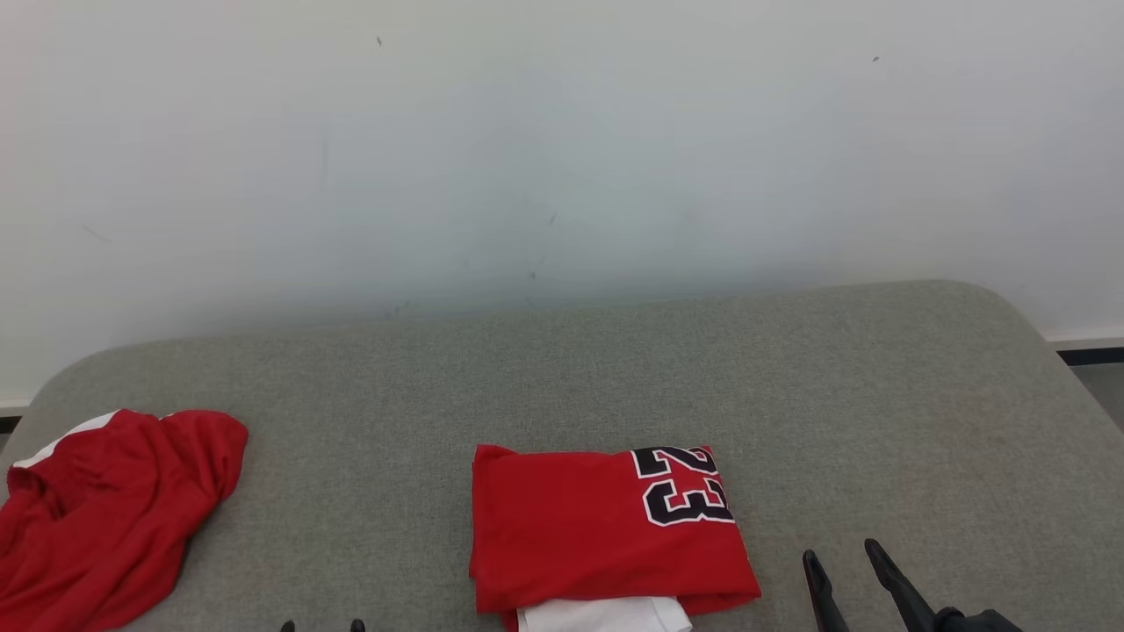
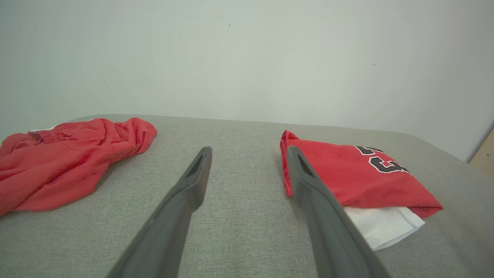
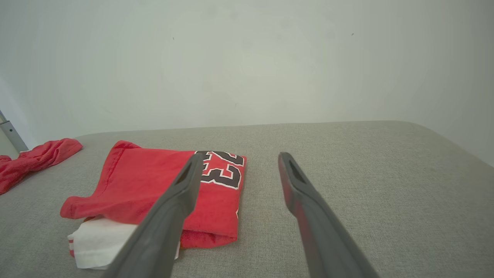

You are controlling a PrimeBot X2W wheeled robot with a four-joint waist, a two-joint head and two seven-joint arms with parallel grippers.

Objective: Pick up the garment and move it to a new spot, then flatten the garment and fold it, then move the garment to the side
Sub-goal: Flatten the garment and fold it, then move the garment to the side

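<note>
Right gripper [image 1: 839, 551], head view: fingers spread, empty, just right of the folded jersey [image 1: 606, 527] lying mid-cushion [image 1: 615, 369]. Left gripper [image 1: 321, 626] sits farther off, only its tips showing. The jersey's near edge is cut off.

Left wrist view: left gripper [image 2: 247, 154] spread, empty. Jersey [image 2: 359, 181] lies ahead-right; one finger overlaps its edge, probably without contact. Crumpled garment [image 2: 65, 154] lies ahead-left.

Right wrist view: right gripper [image 3: 240, 159] spread. Jersey [image 3: 154, 181] lies ahead-left, long side running crosswise. A white layer [image 3: 100, 239] pokes out underneath; what it belongs to is unclear.
</note>
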